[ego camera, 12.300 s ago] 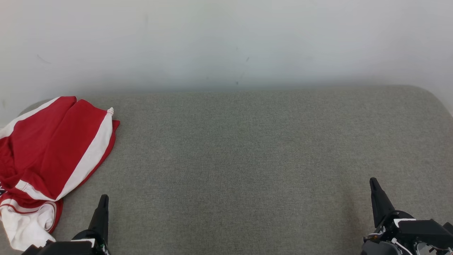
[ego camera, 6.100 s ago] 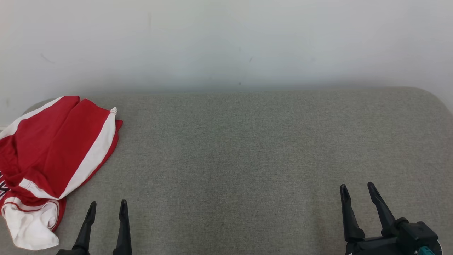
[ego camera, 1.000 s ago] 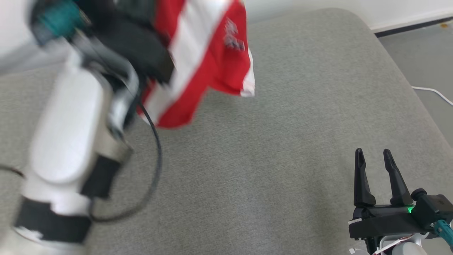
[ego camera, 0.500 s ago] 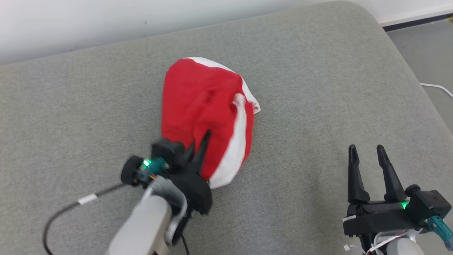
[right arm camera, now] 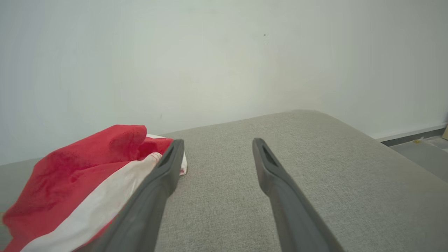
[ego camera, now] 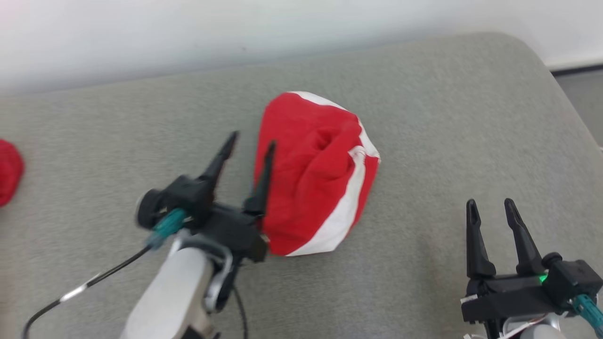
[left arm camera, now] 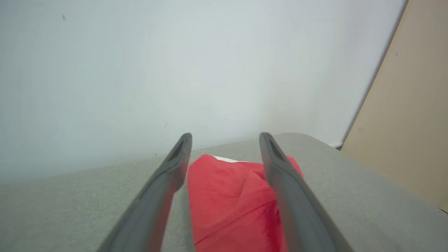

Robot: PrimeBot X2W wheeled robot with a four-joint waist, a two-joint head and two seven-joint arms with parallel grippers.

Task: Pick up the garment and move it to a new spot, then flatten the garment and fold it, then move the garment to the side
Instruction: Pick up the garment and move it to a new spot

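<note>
The garment (ego camera: 315,174) is a red cloth with white stripes, lying in a crumpled heap near the middle of the grey padded surface (ego camera: 424,117). My left gripper (ego camera: 252,141) is open just left of the heap, its right finger above the cloth's edge and nothing between the fingers. Through the left wrist view the garment (left arm camera: 231,203) lies beyond the spread fingers of the left gripper (left arm camera: 225,138). My right gripper (ego camera: 490,207) stands open at the lower right, well apart from the heap. In the right wrist view the garment (right arm camera: 80,178) sits left of the open right gripper (right arm camera: 217,143).
A second bit of red cloth (ego camera: 8,172) shows at the left edge of the surface. A white wall (ego camera: 282,23) runs along the back. The surface's rounded right end (ego camera: 556,94) drops to grey floor. A beige panel (left arm camera: 413,122) stands at the right in the left wrist view.
My left gripper swung the hanging garment down onto the surface, then opened and let it go. The head camera has shifted. My right gripper stayed open.
</note>
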